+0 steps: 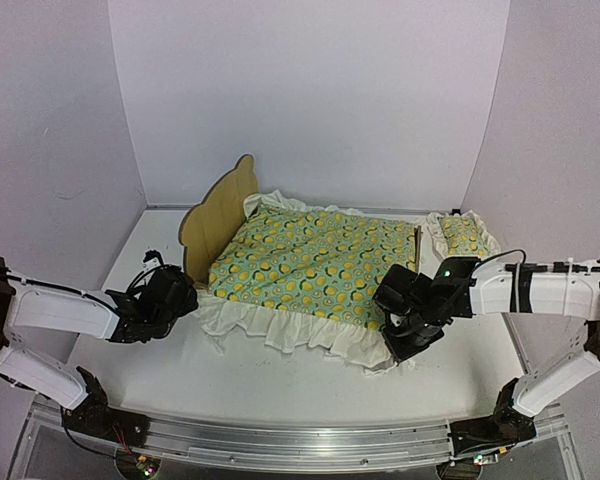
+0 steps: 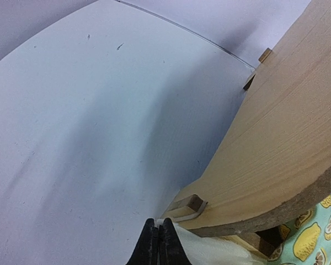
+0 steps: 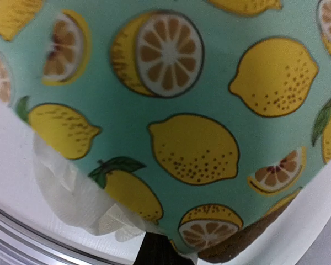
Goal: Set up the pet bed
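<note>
White desk under the lot. Plywood pet bed mid-desk toward the back edge, curved headboard at its left end. Inside it, a lemon-print blanket, white ruffle spilling over the near rail. Matching little pillow just off the bed's right end, near the back right corner. Left hand pressed together beside the headboard's foot, gripping the left end of the ruffle. Right hand pressed together too, at the blanket's ruffled edge; can't tell whether any fabric is pinched.
</note>
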`<state>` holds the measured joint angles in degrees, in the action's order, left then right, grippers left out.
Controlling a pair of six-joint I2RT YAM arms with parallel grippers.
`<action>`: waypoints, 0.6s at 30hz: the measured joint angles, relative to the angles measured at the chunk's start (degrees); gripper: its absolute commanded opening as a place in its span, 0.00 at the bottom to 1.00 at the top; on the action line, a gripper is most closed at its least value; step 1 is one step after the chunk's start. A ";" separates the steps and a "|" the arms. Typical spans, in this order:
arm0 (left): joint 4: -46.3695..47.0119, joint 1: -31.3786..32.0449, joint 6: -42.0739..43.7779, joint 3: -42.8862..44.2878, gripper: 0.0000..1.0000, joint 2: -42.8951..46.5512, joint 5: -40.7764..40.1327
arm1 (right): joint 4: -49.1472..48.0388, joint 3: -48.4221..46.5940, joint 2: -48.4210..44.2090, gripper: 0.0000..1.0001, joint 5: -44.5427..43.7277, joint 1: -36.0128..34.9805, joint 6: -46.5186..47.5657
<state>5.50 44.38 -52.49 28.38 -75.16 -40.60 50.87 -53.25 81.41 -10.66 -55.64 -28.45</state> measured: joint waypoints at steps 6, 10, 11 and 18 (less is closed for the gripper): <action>-0.44 -0.15 1.64 0.22 0.07 -1.55 -0.92 | -1.20 2.45 0.46 0.03 -2.62 0.07 -4.09; -2.08 -0.37 4.74 0.50 0.44 -0.70 0.83 | -2.19 2.12 -1.86 0.42 -1.53 0.13 -2.89; -2.80 -0.55 5.60 0.48 0.52 0.33 2.03 | -2.16 1.46 -3.02 0.49 -0.72 0.13 -1.64; -14.19 -0.94 10.23 2.36 0.68 12.68 14.19 | -2.10 -11.43 -8.09 0.86 1.81 0.37 8.94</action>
<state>-8.69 43.44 -42.26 30.74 -62.48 -26.41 48.77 -64.69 73.32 -8.84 -55.27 -19.51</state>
